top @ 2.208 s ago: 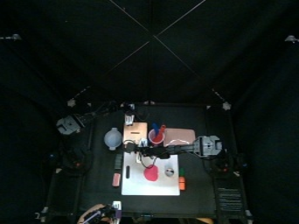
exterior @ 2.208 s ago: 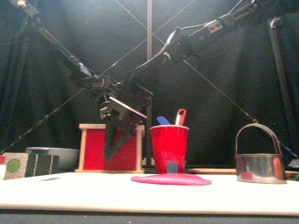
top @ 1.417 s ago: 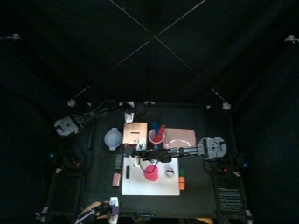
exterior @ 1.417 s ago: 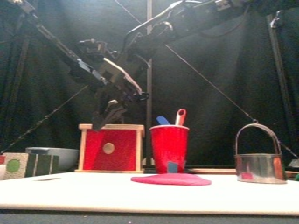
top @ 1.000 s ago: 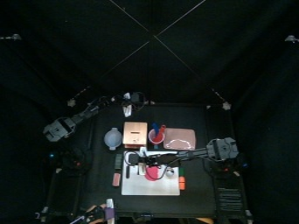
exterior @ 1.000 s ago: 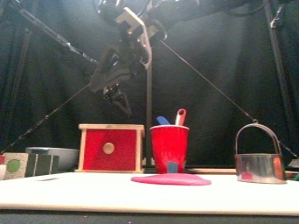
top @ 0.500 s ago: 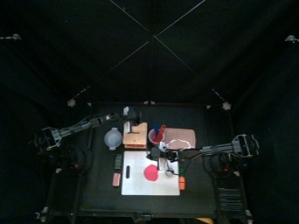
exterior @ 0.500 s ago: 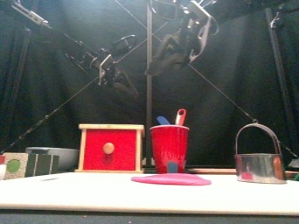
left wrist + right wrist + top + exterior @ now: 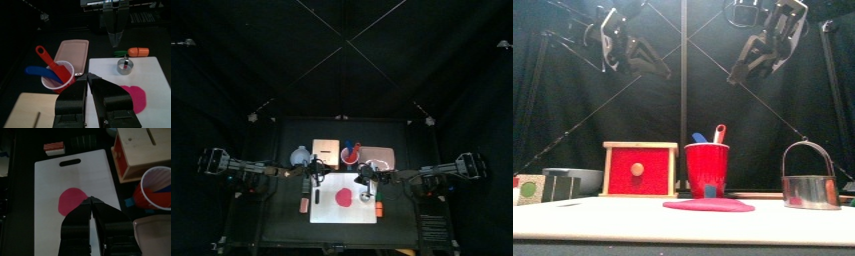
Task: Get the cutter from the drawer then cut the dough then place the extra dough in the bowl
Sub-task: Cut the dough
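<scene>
Robot lab booth: black curtains (image 9: pixel 342 60), black table (image 9: pixel 285 228), toy knives (image 9: pixel 48 61).

Upright cutter (image 9: pixel 810 190) near flat pink dough (image 9: pixel 708 206)

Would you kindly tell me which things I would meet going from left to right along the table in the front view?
box → cup → cutter

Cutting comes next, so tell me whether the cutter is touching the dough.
Apart. The front view shows a clear sideways gap between the cutter and the flat dough.
</scene>
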